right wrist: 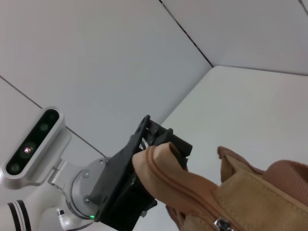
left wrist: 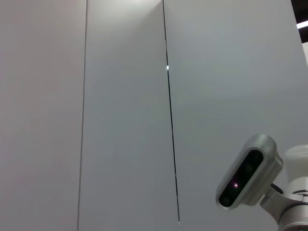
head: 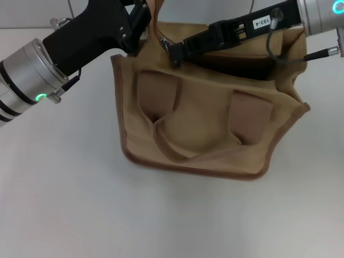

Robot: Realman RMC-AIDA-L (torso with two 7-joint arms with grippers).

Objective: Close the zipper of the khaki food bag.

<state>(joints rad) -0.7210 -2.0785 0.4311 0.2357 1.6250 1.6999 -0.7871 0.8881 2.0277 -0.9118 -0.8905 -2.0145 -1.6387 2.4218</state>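
Note:
The khaki food bag [head: 199,123] lies on the white table with its strap handles flat on its front. My left gripper [head: 141,27] is shut on the bag's far-left top end and holds it up; the right wrist view shows its black fingers [right wrist: 144,159] clamped on that fabric end. My right gripper [head: 174,52] reaches over the bag's top from the right, its tips part open at the silver pull tab [right wrist: 222,224] near the left end. The zipper [right wrist: 190,190] looks closed between the held end and the tab. A dark gap [head: 252,67] shows along the top to the right.
The white table [head: 64,188] surrounds the bag, with a grey wall [left wrist: 120,120] behind. A cable [head: 279,54] hangs from my right arm over the bag. The left wrist view shows only the wall and a silver camera housing [left wrist: 245,173].

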